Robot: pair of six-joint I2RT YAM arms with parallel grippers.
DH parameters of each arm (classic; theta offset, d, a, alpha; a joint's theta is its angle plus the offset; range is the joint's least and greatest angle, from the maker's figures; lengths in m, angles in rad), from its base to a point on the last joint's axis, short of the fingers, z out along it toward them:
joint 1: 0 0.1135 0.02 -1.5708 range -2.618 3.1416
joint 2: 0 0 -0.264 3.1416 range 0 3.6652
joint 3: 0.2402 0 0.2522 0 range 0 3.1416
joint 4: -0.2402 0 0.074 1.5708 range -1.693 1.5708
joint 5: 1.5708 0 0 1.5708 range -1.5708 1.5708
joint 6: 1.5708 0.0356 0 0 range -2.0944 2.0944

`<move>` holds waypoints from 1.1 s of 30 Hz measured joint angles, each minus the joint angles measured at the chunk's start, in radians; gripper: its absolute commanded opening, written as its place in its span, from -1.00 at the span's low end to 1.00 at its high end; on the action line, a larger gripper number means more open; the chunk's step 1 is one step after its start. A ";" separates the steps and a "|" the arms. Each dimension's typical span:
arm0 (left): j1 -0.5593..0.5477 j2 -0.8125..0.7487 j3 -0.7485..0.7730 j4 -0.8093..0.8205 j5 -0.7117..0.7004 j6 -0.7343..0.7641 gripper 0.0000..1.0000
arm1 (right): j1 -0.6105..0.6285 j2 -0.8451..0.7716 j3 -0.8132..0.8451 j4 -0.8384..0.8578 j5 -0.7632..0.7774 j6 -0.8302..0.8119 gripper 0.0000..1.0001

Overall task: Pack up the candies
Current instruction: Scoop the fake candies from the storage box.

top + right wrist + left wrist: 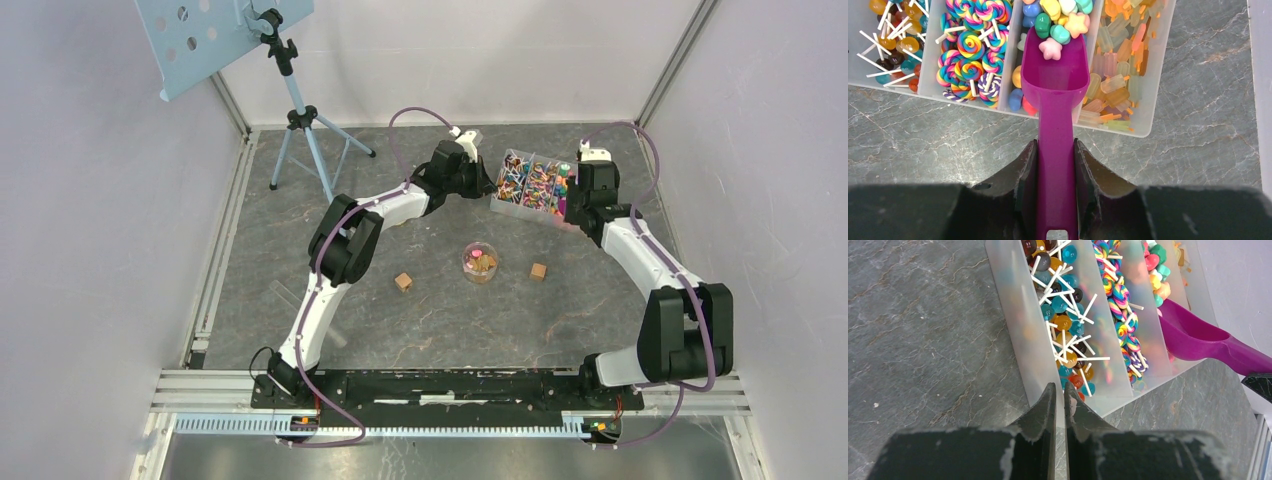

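The right pincer [1055, 147] grips the scoop [1054, 80], dipped among the candies [1060, 34] in the tray [1143, 131]; the left pincer [1059, 390] pinches the tray's edge. The jar [480, 263] holds only few, so most packing seems left.

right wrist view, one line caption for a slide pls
Right gripper shut on a magenta scoop dipped into the divided tray's compartment of chunky candies.
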 measured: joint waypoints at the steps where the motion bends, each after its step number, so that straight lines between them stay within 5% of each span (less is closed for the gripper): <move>1: 0.000 0.001 0.000 0.002 0.000 0.000 -0.95 | 0.000 -0.002 -0.008 0.012 -0.001 -0.004 -1.00; 23: 0.006 0.003 -0.004 0.019 0.021 -0.011 -0.94 | -0.007 0.014 -0.142 0.131 -0.055 -0.064 -1.00; 33: 0.006 0.003 -0.004 0.019 0.019 -0.020 -0.79 | -0.008 -0.047 -0.229 0.227 -0.058 -0.113 -1.00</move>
